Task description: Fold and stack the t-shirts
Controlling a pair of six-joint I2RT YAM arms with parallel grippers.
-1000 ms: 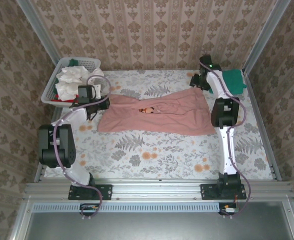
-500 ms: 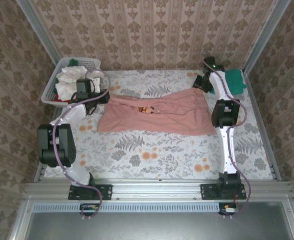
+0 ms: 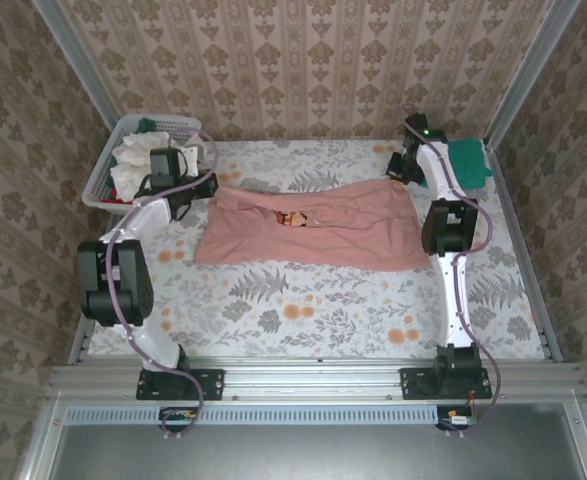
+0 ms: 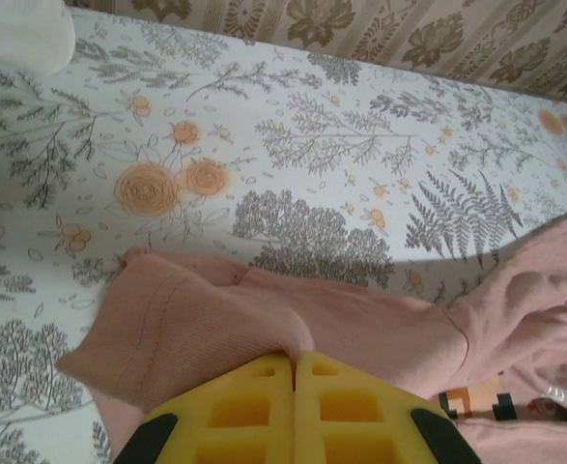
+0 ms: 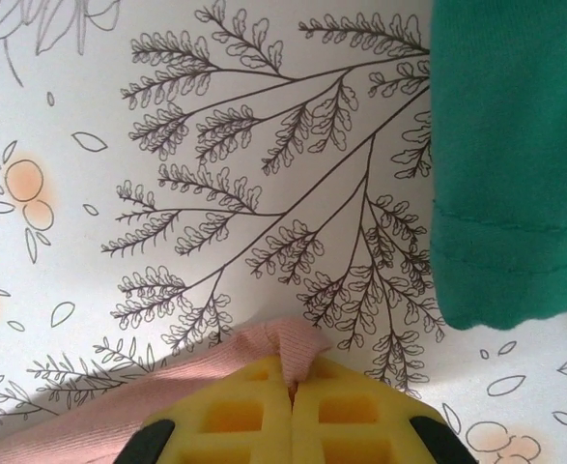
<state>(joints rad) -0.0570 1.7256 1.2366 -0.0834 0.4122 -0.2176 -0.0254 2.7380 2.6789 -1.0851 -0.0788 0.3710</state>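
Found dusty-pink t-shirt (image 3: 313, 235) spread across the far half of the surface (image 3: 303, 310): soft knit, loosely wrinkled, roughly trapezoid in outline, small pixel-art print near the collar.

Noted left tool (image 3: 188, 190) at the shirt's left end, near a white slatted plastic basket (image 3: 98, 180). Seen from the left wrist with yellow ribbed fingers (image 4: 235, 411) pressed together, pinching a raised fold of pink cloth with a stitched edge.

Noted right tool (image 3: 398, 165) at the shirt's far right corner. Seen from the right wrist with yellow fingers (image 5: 235, 416) closed tight on a small puckered ridge of pink hem.

Logged teal-green t-shirt (image 3: 468, 160), smooth knit with a double-stitched hem, lying as a compact block at the far right corner of the surface, just beside the right tool and apart from the pink cloth.

Logged rumpled white t-shirts (image 3: 138, 155) heaped in the basket.

Recorded surface covering as a matte white sheet printed with grey ferns and orange flowers.
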